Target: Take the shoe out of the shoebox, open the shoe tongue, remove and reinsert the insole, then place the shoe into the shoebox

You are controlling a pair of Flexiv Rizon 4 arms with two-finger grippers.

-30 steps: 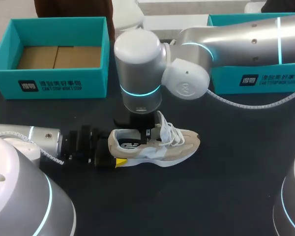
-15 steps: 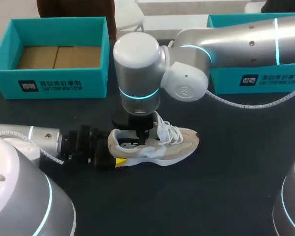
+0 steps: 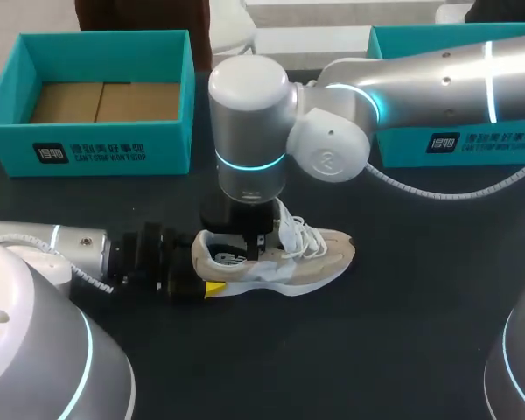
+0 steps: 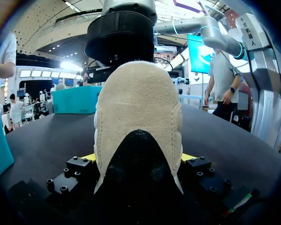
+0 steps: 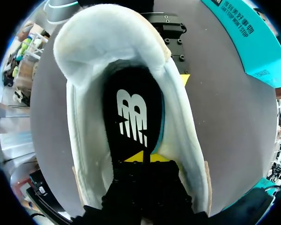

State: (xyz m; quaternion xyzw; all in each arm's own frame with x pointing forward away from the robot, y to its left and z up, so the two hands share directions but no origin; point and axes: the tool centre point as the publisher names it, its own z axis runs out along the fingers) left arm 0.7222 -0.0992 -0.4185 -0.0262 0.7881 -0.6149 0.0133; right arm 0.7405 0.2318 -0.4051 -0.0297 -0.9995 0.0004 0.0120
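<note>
Keeps sneaker (image 3: pixel 289 258) upright on table (image 3: pixel 402 332), outside the teal shoebox (image 3: pixel 96 149) | clamps heel from both sides with left gripper (image 4: pixel 138 158), likely to steady it for insole work | reaches down the opening with right gripper (image 5: pixel 143 158), yellow tips drawn together on black insole (image 5: pixel 131 112); cannot tell whether it is pinched.

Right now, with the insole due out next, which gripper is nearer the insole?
Right. The right gripper is down inside the opening of the shoe, at the insole; the left gripper is shut on the heel from outside, behind the insole.
</note>
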